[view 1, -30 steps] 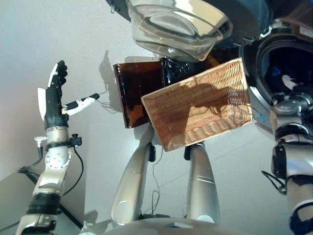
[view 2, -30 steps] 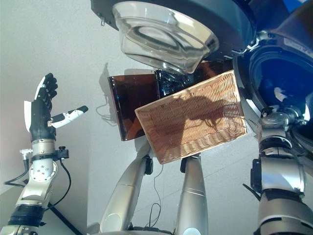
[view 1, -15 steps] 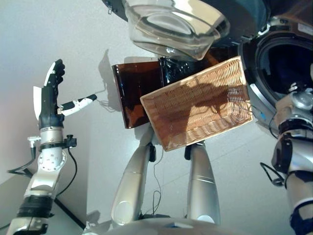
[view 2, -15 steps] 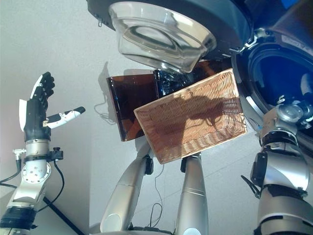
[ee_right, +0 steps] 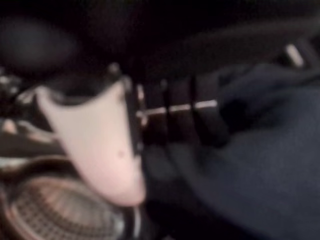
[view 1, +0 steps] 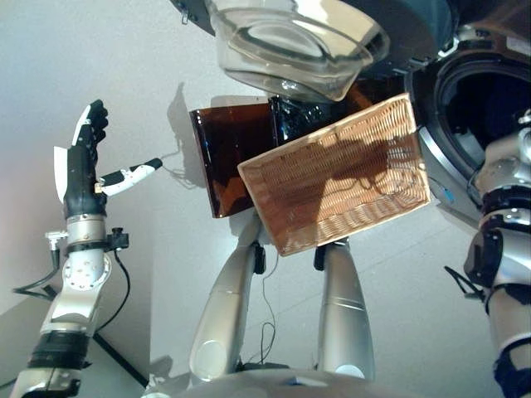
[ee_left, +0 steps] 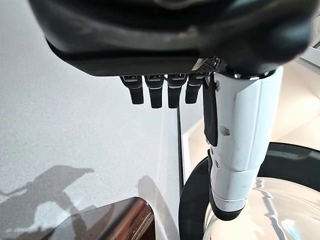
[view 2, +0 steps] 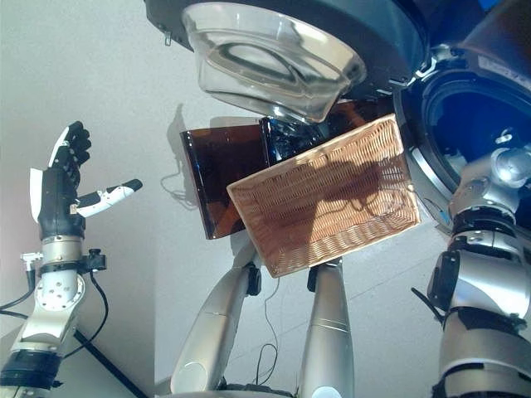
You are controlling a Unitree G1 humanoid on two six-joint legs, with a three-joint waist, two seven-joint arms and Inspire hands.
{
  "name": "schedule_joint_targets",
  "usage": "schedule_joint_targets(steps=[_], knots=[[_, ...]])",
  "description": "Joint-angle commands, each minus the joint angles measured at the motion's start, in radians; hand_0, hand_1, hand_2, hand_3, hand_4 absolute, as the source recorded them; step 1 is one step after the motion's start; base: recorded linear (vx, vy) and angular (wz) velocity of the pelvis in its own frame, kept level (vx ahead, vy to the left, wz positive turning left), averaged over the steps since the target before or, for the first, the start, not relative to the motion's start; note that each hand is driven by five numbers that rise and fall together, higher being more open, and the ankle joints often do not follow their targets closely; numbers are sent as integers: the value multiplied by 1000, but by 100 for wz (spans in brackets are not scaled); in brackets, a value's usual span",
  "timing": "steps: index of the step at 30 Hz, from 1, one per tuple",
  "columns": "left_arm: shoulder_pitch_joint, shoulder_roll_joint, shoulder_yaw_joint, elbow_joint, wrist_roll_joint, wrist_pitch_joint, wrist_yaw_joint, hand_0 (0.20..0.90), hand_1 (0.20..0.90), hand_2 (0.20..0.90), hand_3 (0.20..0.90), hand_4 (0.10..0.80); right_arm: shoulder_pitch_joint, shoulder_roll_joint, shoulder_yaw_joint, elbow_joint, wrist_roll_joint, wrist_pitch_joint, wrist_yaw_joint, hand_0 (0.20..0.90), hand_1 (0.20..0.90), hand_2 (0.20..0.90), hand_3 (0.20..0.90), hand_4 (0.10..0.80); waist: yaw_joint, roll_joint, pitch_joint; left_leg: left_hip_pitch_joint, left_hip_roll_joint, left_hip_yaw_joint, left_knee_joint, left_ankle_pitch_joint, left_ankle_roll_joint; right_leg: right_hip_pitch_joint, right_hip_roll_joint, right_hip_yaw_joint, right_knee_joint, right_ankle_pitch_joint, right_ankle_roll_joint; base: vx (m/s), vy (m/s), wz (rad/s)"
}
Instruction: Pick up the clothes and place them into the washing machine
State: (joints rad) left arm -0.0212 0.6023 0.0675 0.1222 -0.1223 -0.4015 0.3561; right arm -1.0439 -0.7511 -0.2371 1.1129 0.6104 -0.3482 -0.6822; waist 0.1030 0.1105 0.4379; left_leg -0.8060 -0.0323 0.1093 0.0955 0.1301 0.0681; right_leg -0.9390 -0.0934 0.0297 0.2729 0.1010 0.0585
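Note:
The washing machine [view 1: 431, 157] stands at the upper right with its round opening dark and its glass door [view 1: 290, 46] swung open. My right arm reaches into the drum, and the eye views hide its hand. In the right wrist view my right hand [ee_right: 100, 145] has its fingers [ee_right: 200, 120] curled closed, lying against dark blue cloth [ee_right: 270, 165] inside the perforated drum [ee_right: 55, 215]. My left hand [view 1: 83, 166] is raised at the far left, open and holding nothing, its white-covered thumb [ee_left: 240, 145] spread out to the side.
An empty wicker basket [view 1: 332, 178] sits below the door, tilted, close to the drum's rim. A brown translucent box [view 1: 228, 157] stands behind the basket on its left. Pale floor lies all around.
My right forearm has shifted to the right at the drum's mouth, and the white thumb seen inside the drum a second ago is out of sight. The left hand drifted slightly left.

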Motion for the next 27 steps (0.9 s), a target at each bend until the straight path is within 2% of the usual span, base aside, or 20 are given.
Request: schedule_joint_targets(steps=[1,5,6,7,8,20,24,27], knots=[[107,27,53,-74,-21,-98,48,900,900,900,900,800,41,-127,84,-69,-43,-97,-54,200,200,200,200,300,-13,25,-122,-60,-20,-12,-6,-45,-54,-30,18,-49,-102,44,-6,0,0,0],[103,22,53,-77,-18,-98,50,900,900,900,900,800,57,-110,87,-58,-47,-92,-44,200,200,200,200,300,-13,24,-120,-62,-20,-10,-3,-46,-52,-33,17,-49,-99,44,-6,0,0,0],[102,20,55,-76,-19,-97,51,900,900,900,900,800,63,-103,87,-54,-48,-88,-38,354,354,354,354,410,-14,23,-121,-62,-20,-10,-1,-47,-52,-33,18,-48,-99,44,-6,0,0,0],[103,20,55,-76,-19,-97,50,900,900,900,900,800,64,-103,87,-54,-47,-88,-37,746,746,746,746,690,-14,23,-121,-62,-20,-10,0,-47,-52,-33,18,-48,-99,44,-6,0,0,0],[102,20,56,-74,-20,-98,50,900,900,900,900,800,67,-100,89,-48,-48,-84,-30,900,900,900,900,800,-14,23,-122,-62,-20,-10,0,-48,-51,-33,17,-49,-99,44,-7,0,0,0],[91,1,73,-75,-28,-97,47,900,900,900,900,800,123,-57,117,-47,-92,-55,22,900,900,900,900,800,-21,9,-126,-65,-16,-7,7,-49,-53,-34,22,-49,-95,46,-11,0,0,0],[88,-9,75,-69,-28,-95,43,900,900,900,900,800,161,-16,132,-81,-118,-51,43,900,900,900,900,800,-28,-1,-125,-64,-14,-5,12,-51,-52,-32,23,-51,-95,49,-11,0,1,-1],[88,-30,73,-55,-38,-91,30,900,900,900,900,800,253,56,140,-183,-182,-58,45,900,900,900,900,800,-42,-10,-125,-40,-9,-5,19,-63,-52,-7,25,-56,-86,38,-12,5,4,-1]])
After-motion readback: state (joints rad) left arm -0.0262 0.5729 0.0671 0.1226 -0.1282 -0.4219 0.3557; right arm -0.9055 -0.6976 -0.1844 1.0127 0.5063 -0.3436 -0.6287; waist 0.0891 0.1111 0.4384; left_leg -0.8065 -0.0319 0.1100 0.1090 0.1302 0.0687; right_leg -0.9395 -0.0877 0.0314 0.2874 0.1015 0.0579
